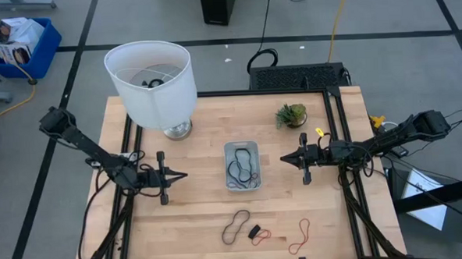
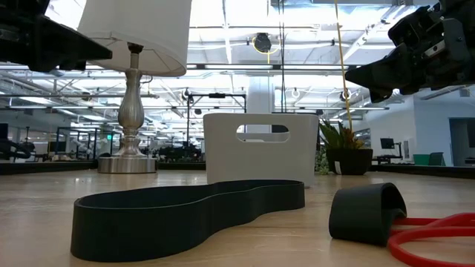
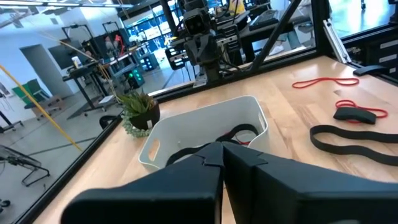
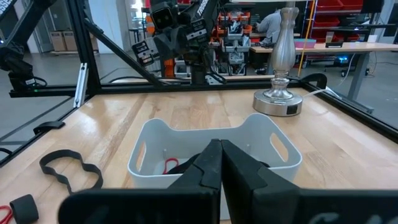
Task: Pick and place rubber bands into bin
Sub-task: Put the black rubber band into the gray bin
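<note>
Table [image 1: 196, 217]: pale wood, light grain. Bin [image 1: 240, 147]: pale grey-white; black bands [image 1: 238, 170] and a bit of red inside. Loose on table: black band [image 1: 236, 226], red band [image 1: 300, 236], black-and-red one [image 1: 258, 234]. Lampshade [image 1: 152, 83]: white; lamp base [image 1: 177, 130] silver. Plant [image 1: 290, 114]: green. Crate [image 1: 20, 46]: blue.

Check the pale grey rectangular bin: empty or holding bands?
Holding bands. The pale grey rectangular bin has dark looped rubber bands and a red one inside, seen from above.

One camera looks straight down, one sits low on the table, and both wrist cameras face the bin [image 3: 205, 134] from opposite sides.
</note>
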